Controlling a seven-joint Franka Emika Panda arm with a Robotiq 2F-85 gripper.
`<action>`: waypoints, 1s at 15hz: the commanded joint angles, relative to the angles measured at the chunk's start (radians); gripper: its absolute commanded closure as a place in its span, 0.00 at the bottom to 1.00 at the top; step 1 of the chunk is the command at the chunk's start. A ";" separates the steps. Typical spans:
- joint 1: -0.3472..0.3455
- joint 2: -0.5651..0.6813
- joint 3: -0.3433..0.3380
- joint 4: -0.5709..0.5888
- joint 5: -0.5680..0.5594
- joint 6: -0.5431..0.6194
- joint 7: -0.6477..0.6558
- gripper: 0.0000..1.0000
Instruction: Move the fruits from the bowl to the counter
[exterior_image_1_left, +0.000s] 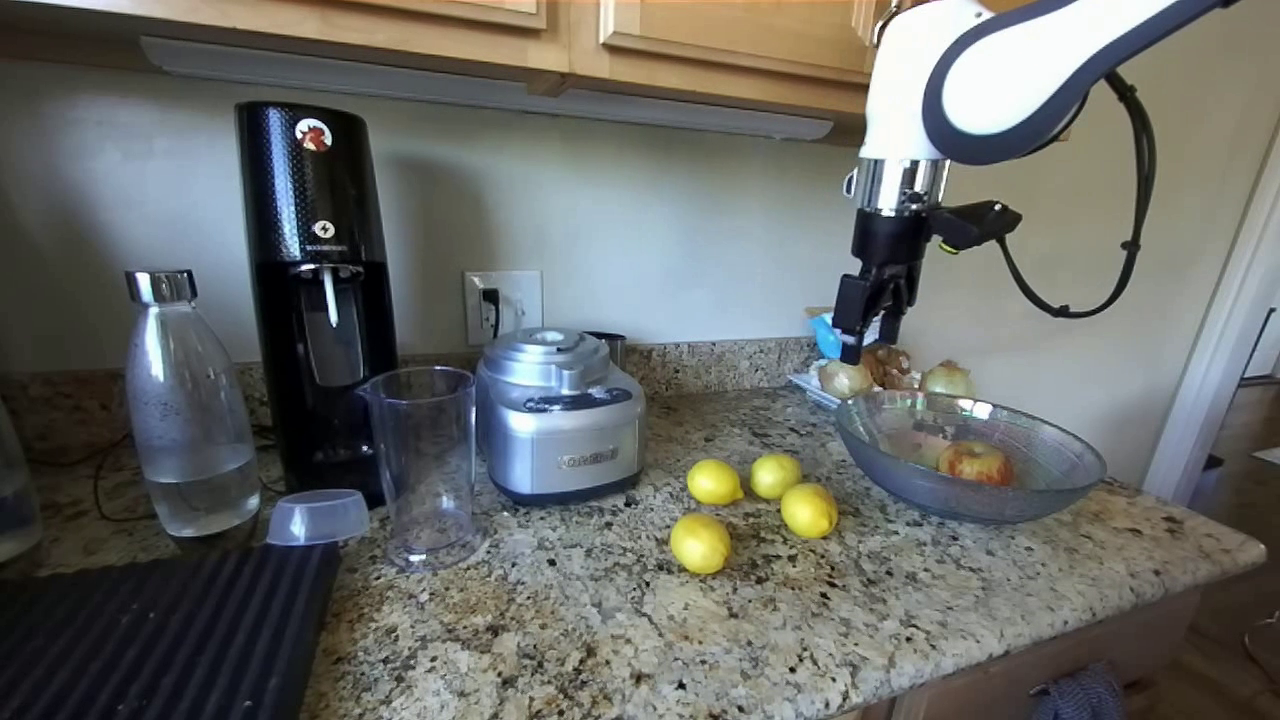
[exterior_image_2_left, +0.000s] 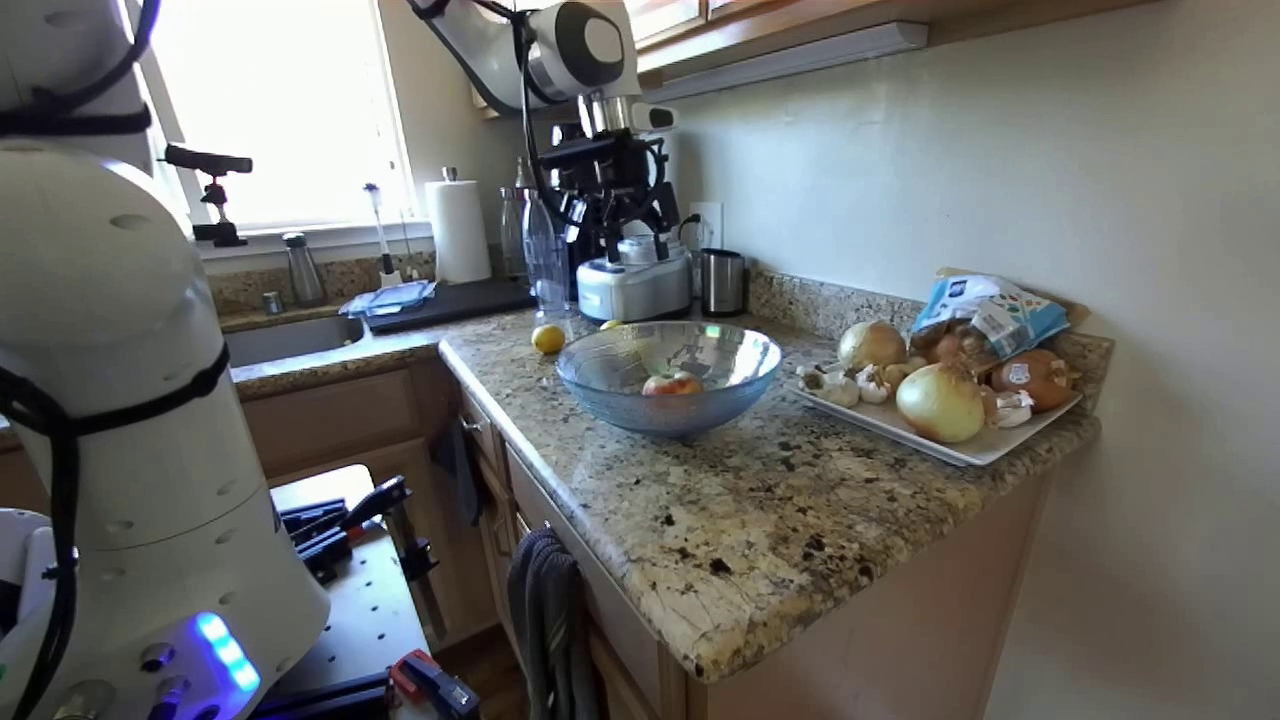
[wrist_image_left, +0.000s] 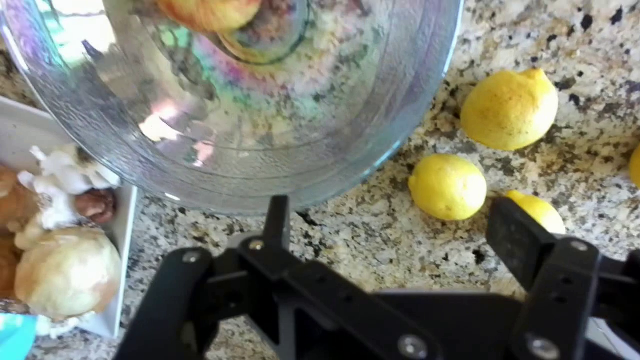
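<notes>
Fruits (exterior_image_1_left: 809, 511): four oval yellow lemons (wrist_image_left: 510, 109) sit on speckled granite desk (exterior_image_1_left: 560, 620), round red-yellow apple (exterior_image_1_left: 975, 463) sits in textured clear-glass bowl (exterior_image_1_left: 950, 505), black pincer (wrist_image_left: 391, 217) released, jaws spread.

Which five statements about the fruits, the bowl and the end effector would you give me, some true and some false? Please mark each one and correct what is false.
1. Four lemons lie on the counter. True.
2. An apple lies in the glass bowl. True.
3. The glass bowl also holds a lemon. False: the apple is the only fruit seen in it.
4. The end effector is open and holds nothing. True.
5. The glass bowl stands on the black mat. False: it stands on the counter.
</notes>
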 joint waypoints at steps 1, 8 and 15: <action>-0.044 -0.093 -0.021 -0.085 0.009 -0.057 0.036 0.00; -0.108 -0.089 -0.065 -0.201 0.001 0.014 0.156 0.00; -0.141 -0.074 -0.099 -0.305 0.008 0.106 0.194 0.00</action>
